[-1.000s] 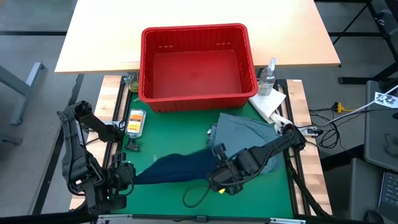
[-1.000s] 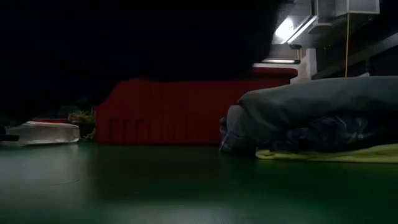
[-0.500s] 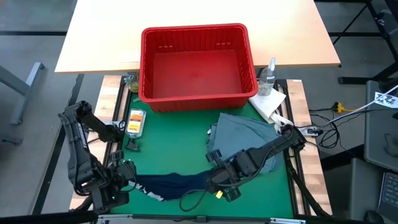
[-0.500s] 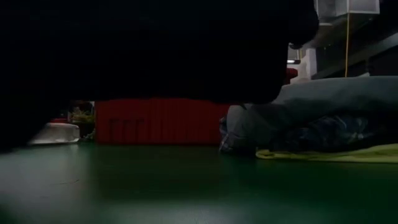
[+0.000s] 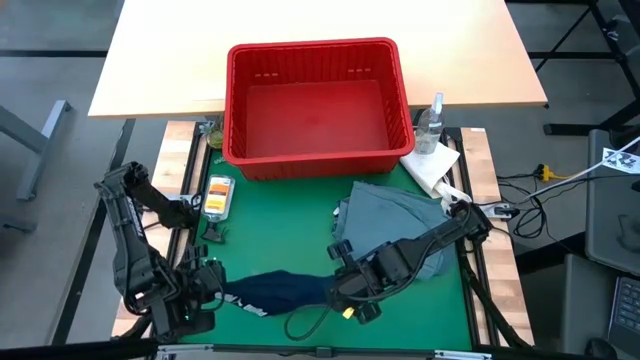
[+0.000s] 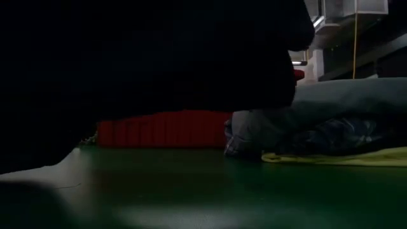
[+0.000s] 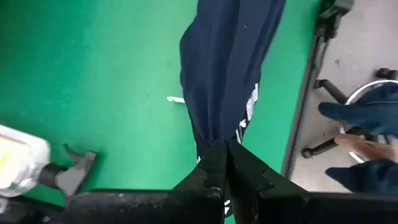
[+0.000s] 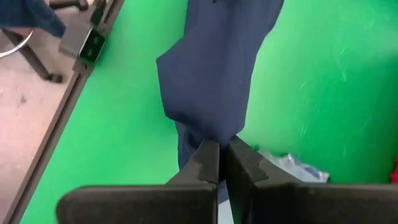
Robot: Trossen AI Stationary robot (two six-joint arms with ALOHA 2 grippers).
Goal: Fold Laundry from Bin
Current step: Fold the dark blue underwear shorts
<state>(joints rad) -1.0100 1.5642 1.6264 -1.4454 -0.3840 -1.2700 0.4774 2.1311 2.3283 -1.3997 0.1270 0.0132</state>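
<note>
L gripper [image 5: 207, 290] sits low at near-left of the mat, arm folded back w/ elbow raised toward the far left; fingers [image 7: 213, 163] pressed together, pinching one end of the dark navy garment [image 5: 275, 291]. R gripper [image 5: 337, 292] is just past the cloth's other end, arm stretched diagonally from the right edge; fingers [image 8: 209, 157] likewise clamped on the fabric.

Place: robotics lab or workshop
Signs: green mat [image 5: 290, 230] on framed table (cables [image 5: 530, 195] beside), grey floor [image 5: 50, 130]
</note>
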